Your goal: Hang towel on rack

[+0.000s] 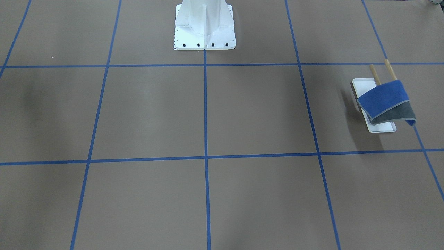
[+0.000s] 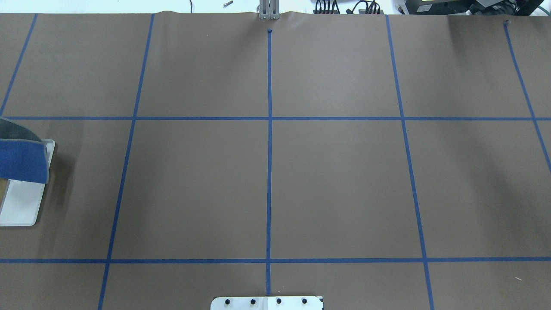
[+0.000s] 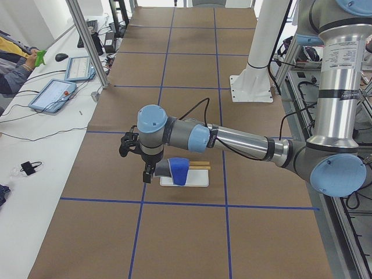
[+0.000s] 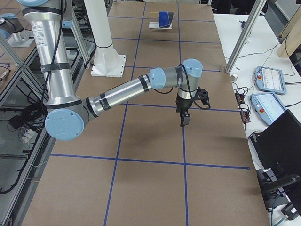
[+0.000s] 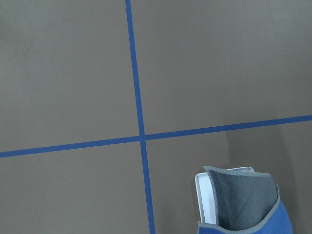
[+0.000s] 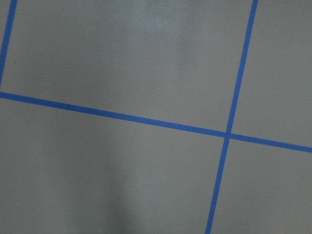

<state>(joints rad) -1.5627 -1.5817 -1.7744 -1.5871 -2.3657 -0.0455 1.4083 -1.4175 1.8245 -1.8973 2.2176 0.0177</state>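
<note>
The towel (image 1: 385, 100), blue on top and dark grey beneath, hangs draped over the two wooden bars of the rack (image 1: 374, 73). The rack's white tray base (image 1: 381, 129) sits on the brown table. The towel also shows at the left edge of the overhead view (image 2: 21, 159) and in the left wrist view (image 5: 243, 207). In the exterior left view my left gripper (image 3: 148, 173) hangs high by the towel's (image 3: 179, 170) grey end, not touching; I cannot tell whether it is open. My right gripper (image 4: 184, 120) hovers over bare table far from the rack; whether it is open is unclear.
The big white bolted pedestal (image 1: 204, 26) stands at the robot's side of the table. Blue tape lines grid the brown surface. A side bench with tablets (image 3: 52, 96) and metal posts (image 3: 87, 43) borders the far edge.
</note>
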